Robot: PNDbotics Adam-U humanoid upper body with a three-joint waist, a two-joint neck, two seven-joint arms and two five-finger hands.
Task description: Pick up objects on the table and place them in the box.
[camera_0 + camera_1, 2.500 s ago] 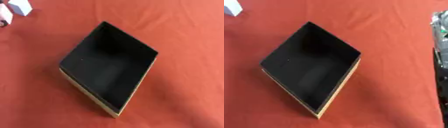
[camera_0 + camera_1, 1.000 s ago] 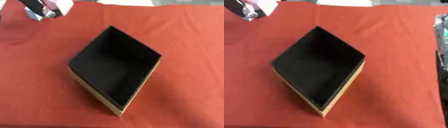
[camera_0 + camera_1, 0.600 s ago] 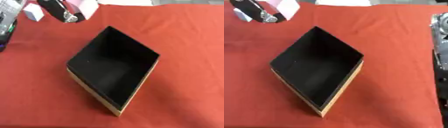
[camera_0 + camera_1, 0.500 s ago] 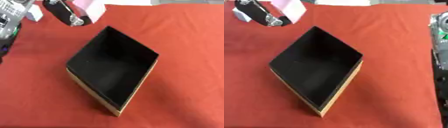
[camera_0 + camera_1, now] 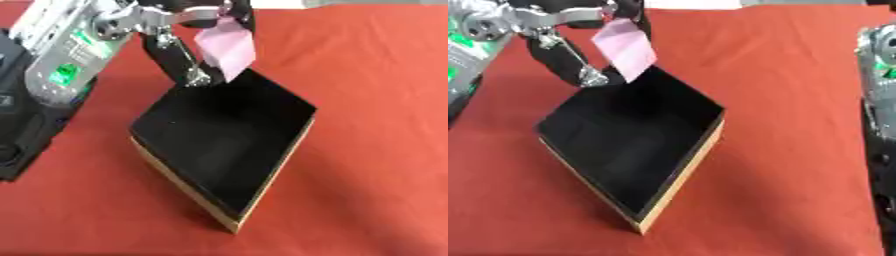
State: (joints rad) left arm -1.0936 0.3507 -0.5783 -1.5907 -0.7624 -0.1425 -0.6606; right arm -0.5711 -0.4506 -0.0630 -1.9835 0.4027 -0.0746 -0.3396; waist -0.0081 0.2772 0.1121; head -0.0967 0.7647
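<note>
Pinching a small pink cube (image 5: 226,47), the left hand (image 5: 179,37) hovers over the matte-black, wood-edged box (image 5: 229,150).

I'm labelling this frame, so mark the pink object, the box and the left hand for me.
pink object (image 5: 226,47), left eye view, on its flat pink face.
box (image 5: 262,182), left eye view, on its tan right side wall.
left hand (image 5: 179,57), left eye view, on a black finger.

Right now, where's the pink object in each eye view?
Left eye view: pink object sits top centre, held in the left hand, just above the far corner of the box.
Right eye view: pink object is upper left, above the same corner.
Shared landmark: the box's far corner.
</note>
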